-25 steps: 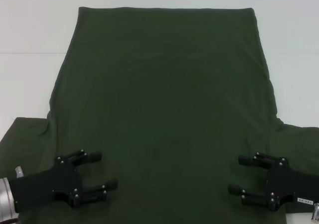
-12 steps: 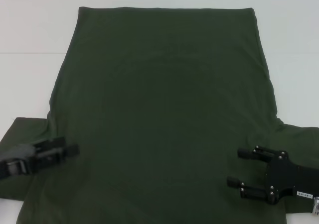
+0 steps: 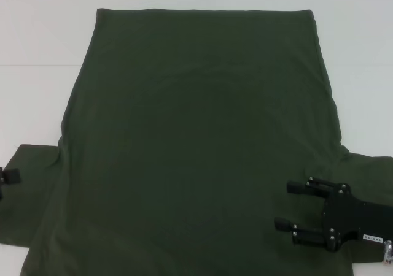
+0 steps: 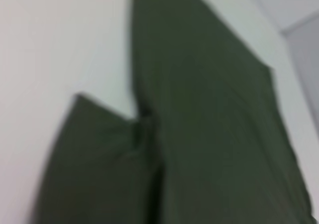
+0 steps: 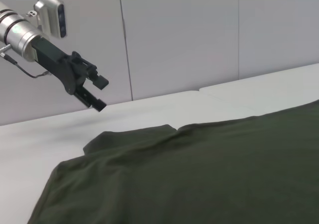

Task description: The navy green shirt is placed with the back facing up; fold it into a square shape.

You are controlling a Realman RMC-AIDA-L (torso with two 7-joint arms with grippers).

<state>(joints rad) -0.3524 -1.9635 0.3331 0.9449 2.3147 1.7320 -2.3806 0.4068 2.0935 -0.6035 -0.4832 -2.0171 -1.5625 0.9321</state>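
Observation:
The navy green shirt (image 3: pixel 196 135) lies flat on the white table with its plain back up. Its hem is at the far side and its sleeves spread out near me on both sides. My right gripper (image 3: pixel 291 205) hovers open over the near right part of the shirt, by the right sleeve (image 3: pixel 368 172), with nothing between its fingers. Only a tip of my left gripper (image 3: pixel 7 176) shows at the left edge, beside the left sleeve (image 3: pixel 31 190). The right wrist view shows the left gripper (image 5: pixel 101 93) raised above the table, open and empty. The left wrist view looks down on the left sleeve (image 4: pixel 94 159).
The white table (image 3: pixel 43 55) surrounds the shirt on the left, right and far sides. A grey wall panel (image 5: pixel 179 40) stands beyond the table's left side.
My left gripper has pulled away leftward off the shirt's near left part to the picture's edge and risen. The right gripper has shifted slightly inward. The shirt lies unchanged.

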